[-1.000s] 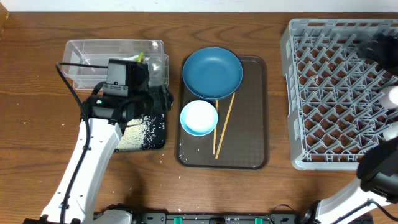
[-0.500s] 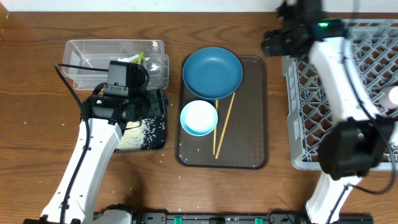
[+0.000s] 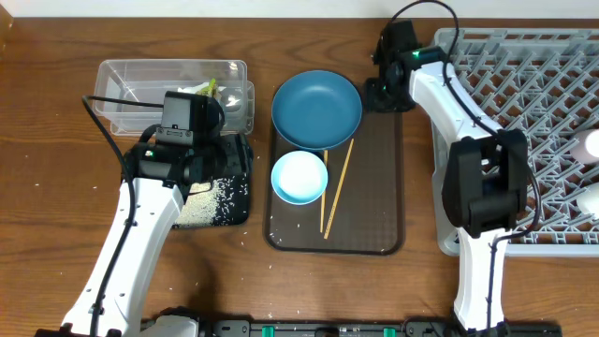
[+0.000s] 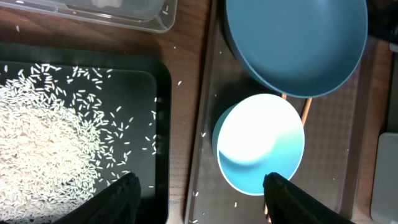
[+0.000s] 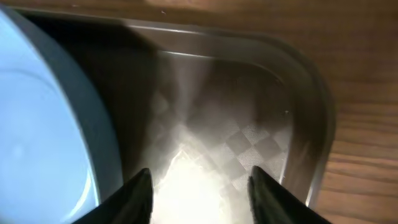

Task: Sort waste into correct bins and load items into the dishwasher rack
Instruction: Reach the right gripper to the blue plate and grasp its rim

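The dark blue plate (image 3: 317, 109) lies at the far end of the brown serving tray (image 3: 374, 215), with the pale blue-white bowl (image 3: 299, 177) and two chopsticks (image 3: 335, 187) in front of it. My right gripper (image 3: 379, 95) is open and empty, low over the tray's far right corner (image 5: 305, 124), just right of the plate's rim (image 5: 37, 124). My left gripper (image 4: 202, 199) is open and empty, over the gap between the black tray (image 4: 161, 93) and the bowl (image 4: 261, 146). Rice (image 4: 43, 143) lies in the black tray. The wrapper (image 3: 201, 87) lies in the clear tub (image 3: 140, 80).
The grey dishwasher rack (image 3: 524, 140) fills the right side, with two white cups (image 3: 588, 145) at its right edge. A few rice grains lie on the brown tray and on the wood next to the black tray (image 3: 220, 201).
My right arm has swung left from over the rack down to the far right corner of the brown tray, beside the plate. My left arm has not moved.
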Available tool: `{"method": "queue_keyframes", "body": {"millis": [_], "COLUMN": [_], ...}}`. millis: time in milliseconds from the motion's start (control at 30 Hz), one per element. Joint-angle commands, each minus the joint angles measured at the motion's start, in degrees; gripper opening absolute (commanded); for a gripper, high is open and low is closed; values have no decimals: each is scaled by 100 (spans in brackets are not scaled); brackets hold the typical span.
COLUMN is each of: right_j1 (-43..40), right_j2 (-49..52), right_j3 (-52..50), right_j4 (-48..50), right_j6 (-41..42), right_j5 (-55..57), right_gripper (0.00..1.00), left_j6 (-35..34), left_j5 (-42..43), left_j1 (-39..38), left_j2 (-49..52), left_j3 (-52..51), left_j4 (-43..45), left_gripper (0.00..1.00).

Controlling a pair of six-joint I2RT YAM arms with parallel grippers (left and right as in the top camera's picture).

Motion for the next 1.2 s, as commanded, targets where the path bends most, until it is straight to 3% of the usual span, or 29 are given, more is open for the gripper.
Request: {"method": "queue_keyframes", "body": {"millis": [0, 100, 400, 600, 1067, 1133, 1167], "right_j1": [160, 157, 127, 389, 546, 520, 505], "right_j2": [63, 13, -660, -581, 70, 70, 70], "right_j3": [31, 39, 90, 44, -28, -28, -28], "right_j4": [17, 17, 192, 125, 35, 44, 22], "right_j6": [109, 105, 94, 85, 472, 474, 474], "right_j5": [-68, -39, -35, -22, 667, 664, 662], "right_gripper": [47, 54, 58, 56, 38, 29, 17], "left_j6": [94, 94, 94, 94, 94, 94, 94], "left_j5": [-81, -81, -81, -81, -79, -79, -79], "left_j1": [13, 13, 13, 13, 13, 13, 13], "left_j2": [9, 9, 9, 9, 9, 9, 9], "left_j3": [31, 31, 31, 31, 31, 33, 31], "left_j4": [-15, -15, -13, -13, -13, -13, -13], "left_gripper": [67, 67, 67, 67, 67, 67, 67]}}
